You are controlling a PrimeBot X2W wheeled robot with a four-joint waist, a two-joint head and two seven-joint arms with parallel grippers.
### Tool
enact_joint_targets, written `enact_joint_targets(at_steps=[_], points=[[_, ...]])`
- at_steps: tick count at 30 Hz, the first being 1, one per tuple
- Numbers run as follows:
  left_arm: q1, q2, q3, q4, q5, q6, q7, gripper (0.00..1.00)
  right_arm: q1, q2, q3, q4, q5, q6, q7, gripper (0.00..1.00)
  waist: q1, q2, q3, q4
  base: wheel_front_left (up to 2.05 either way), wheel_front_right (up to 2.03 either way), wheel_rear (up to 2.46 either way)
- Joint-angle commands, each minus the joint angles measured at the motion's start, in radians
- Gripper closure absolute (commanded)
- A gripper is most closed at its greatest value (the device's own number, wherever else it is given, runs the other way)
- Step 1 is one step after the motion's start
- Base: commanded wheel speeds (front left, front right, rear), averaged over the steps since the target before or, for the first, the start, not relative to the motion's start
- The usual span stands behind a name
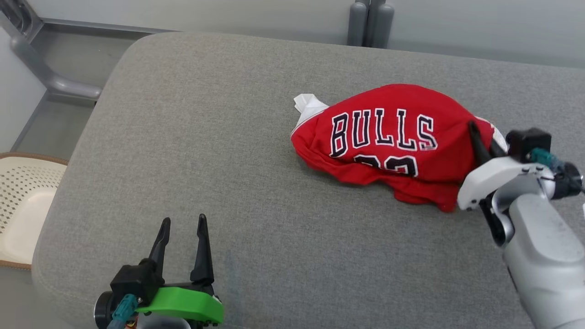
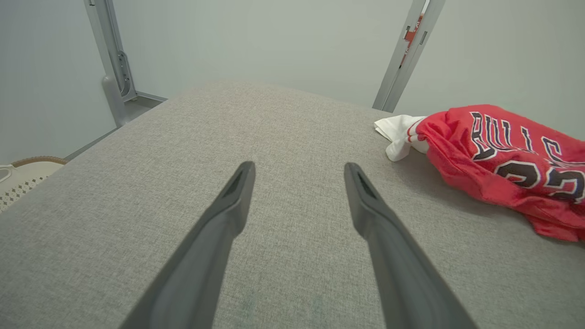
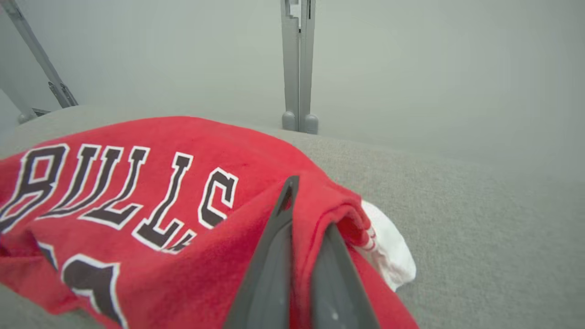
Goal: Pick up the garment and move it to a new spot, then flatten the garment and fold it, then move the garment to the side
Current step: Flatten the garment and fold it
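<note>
The garment (image 1: 388,137) is a crumpled red jersey with "BULLS" lettering and white trim, lying on the right half of the grey cushioned surface (image 1: 205,151). My right gripper (image 1: 480,137) is at its right end, shut on a fold of red cloth; in the right wrist view the two fingers (image 3: 274,256) pinch the garment (image 3: 137,205) between them. My left gripper (image 1: 183,228) stands open near the front left, well apart from the jersey. The left wrist view shows the left gripper (image 2: 299,171) with nothing between its fingers and the garment (image 2: 502,155) off to the right.
A cream perforated basket (image 1: 23,205) sits beyond the surface's left edge. Grey metal frame posts (image 1: 369,23) stand behind the far edge, with another rail (image 1: 41,68) at the far left. The grey surface stretches bare across its left and front parts.
</note>
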Motion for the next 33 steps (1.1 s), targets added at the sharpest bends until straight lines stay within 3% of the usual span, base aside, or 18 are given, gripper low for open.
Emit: enact_joint_targets(at_steps=[1, 6, 11, 16, 18, 21, 24, 33], points=[[-0.02, 0.002, -0.004, -0.003, -0.01, 0.003, 0.0, 0.0, -0.042, -0.025, 0.007, -0.01, -0.009, -0.001, -0.003, 1.0, 0.0, 0.0, 0.009, 0.014, 0.0, 0.0, 0.0], [-0.032, 0.002, -0.018, -0.004, -0.022, 0.005, 0.0, 0.0, -0.205, -0.102, 0.061, -0.014, -0.051, -0.001, 0.048, 1.0, 0.0, 0.0, 0.033, 0.054, 0.0, 0.0, 0.0], [-0.048, 0.002, -0.05, -0.001, -0.031, 0.007, 0.0, 0.0, -0.37, -0.179, 0.097, 0.059, -0.112, -0.001, 0.098, 1.0, 0.0, 0.0, 0.059, 0.112, 0.0, 0.0, 0.0], [-0.069, 0.002, -0.087, 0.003, -0.049, 0.011, 0.0, 0.0, -0.49, -0.226, 0.032, 0.187, -0.192, -0.001, 0.093, 1.0, 0.0, 0.0, 0.083, 0.177, 0.0, 0.0, 0.0], [-0.074, 0.002, -0.099, 0.004, -0.055, 0.014, 0.0, 0.0, -0.506, -0.224, -0.005, 0.237, -0.232, -0.001, 0.089, 0.0, 0.0, 0.0, 0.091, 0.196, 0.0, 0.0, 0.0], [-0.077, 0.002, -0.109, 0.0, -0.063, 0.022, 0.0, 0.0, -0.534, -0.224, -0.046, 0.292, -0.275, -0.001, 0.062, 0.0, 0.0, 0.0, 0.1, 0.209, 0.0, 0.0, 0.0], [-0.069, 0.002, -0.1, -0.001, -0.064, 0.032, 0.0, 0.0, -0.53, -0.183, -0.06, 0.332, -0.302, -0.001, 0.027, 0.0, 0.0, 0.0, 0.099, 0.195, 0.0, 0.0, 0.0], [-0.054, 0.002, -0.068, 0.001, -0.029, 0.021, 0.0, 0.0, -0.48, -0.128, -0.034, 0.365, -0.271, -0.001, -0.039, 0.0, 0.0, 0.0, 0.058, 0.078, 0.0, 0.0, 0.0]])
